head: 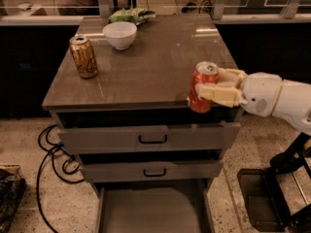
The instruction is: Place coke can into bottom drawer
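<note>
My gripper [210, 87] comes in from the right and is shut on the red coke can [202, 88], which it holds upright in the air at the front right edge of the cabinet top [155, 67]. The bottom drawer [153, 210] is pulled out below, its flat grey floor bare, well under and to the left of the can. The two upper drawers [150, 139] with black handles are only slightly out.
A gold-brown can [84, 56] stands at the left of the top, a white bowl [120, 34] behind it, and a green bag [131, 15] at the back edge. Black cables [53, 164] lie on the floor at the left. A dark frame [272, 193] stands at the right.
</note>
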`<action>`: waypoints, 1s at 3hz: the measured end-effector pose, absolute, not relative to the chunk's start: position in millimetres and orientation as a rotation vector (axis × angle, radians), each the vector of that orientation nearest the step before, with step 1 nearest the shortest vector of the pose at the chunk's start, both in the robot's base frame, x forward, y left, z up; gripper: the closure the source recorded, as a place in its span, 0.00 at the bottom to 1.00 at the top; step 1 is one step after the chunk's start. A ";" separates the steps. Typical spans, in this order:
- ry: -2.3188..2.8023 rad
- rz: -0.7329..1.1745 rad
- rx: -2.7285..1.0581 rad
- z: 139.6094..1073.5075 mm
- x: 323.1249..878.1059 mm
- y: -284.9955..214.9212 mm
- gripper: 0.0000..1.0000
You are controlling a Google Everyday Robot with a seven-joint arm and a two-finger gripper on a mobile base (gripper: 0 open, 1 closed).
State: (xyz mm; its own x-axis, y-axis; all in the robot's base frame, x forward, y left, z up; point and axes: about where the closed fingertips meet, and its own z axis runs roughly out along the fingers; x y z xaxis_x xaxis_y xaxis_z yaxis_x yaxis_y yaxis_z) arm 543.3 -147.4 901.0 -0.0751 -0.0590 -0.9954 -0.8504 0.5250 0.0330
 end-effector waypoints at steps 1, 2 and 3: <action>1.497 0.839 -0.911 882.5 494.4 -142.9 1.00; 1.492 0.872 -0.970 872.8 475.7 -134.2 1.00; 1.492 0.872 -0.970 872.8 475.7 -134.1 1.00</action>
State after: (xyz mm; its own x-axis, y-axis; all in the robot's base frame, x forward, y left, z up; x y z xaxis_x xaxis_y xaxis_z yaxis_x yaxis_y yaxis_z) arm 475.7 -134.1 872.8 -0.0641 -0.1120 -0.9916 -0.9191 0.3937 0.0150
